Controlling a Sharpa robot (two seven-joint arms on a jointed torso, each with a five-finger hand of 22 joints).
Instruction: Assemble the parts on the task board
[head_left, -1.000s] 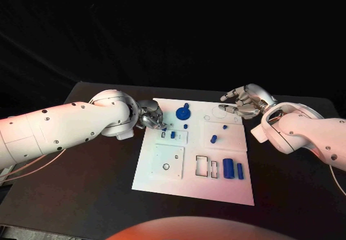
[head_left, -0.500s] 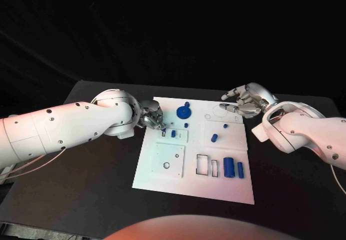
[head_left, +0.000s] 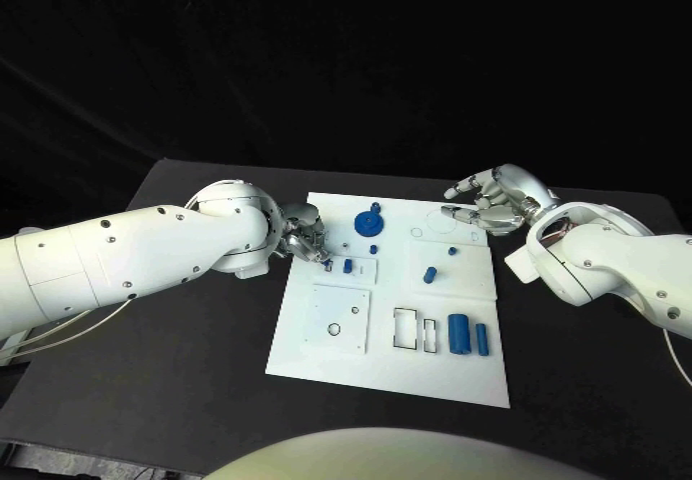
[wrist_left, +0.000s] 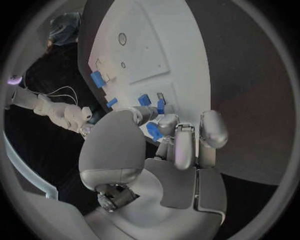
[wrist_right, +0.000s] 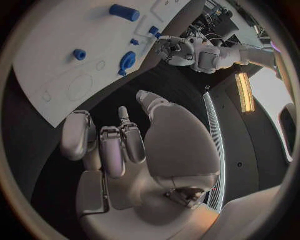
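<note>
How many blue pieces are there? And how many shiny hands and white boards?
blue pieces lying on the task board: 8
blue piece pinched by the left hand: 1
silver hands, left hand and right hand: 2
white task board: 1
Total: 12

The near half of the task board (head_left: 335, 355) lies open on its left side — flat outlines there, nothing standing. At the near right, the blue cylinder (head_left: 457, 334) and the slimmer blue piece (head_left: 480, 340) beside it stand in the way. The far half is crowded: the left hand (head_left: 304, 240) at the left edge, the right hand (head_left: 488, 206) over the far right corner, and between them the blue round part (head_left: 369, 222) (with small blue pieces nearby). Bare tabletop (head_left: 188, 360) flanks the board — open ground.
</note>
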